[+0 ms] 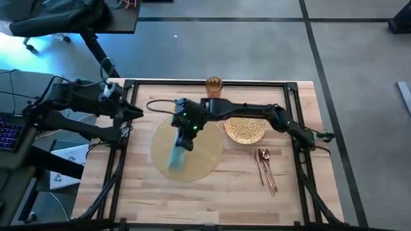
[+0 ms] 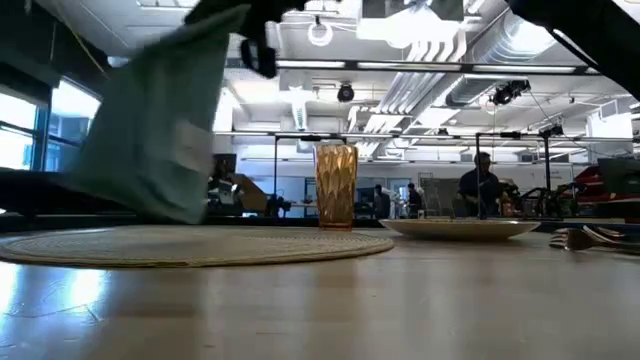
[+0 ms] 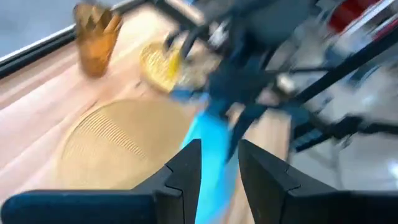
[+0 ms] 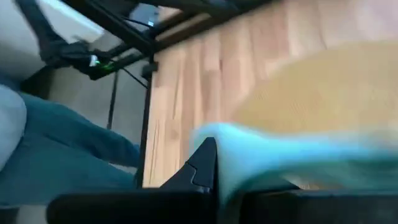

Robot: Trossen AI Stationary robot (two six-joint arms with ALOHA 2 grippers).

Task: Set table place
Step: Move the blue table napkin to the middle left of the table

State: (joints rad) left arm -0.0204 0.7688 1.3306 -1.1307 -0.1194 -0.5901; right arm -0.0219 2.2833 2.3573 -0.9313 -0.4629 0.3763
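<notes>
Placemat is down; right end effector pinches the napkin above it; plate, cup, cutlery unplaced; left end effector spread, waiting

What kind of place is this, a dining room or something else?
Probably a robotics lab or open workshop: the table has a black rail frame, exposed ducts run overhead, and people sit at workstations beyond the amber cup.
</notes>
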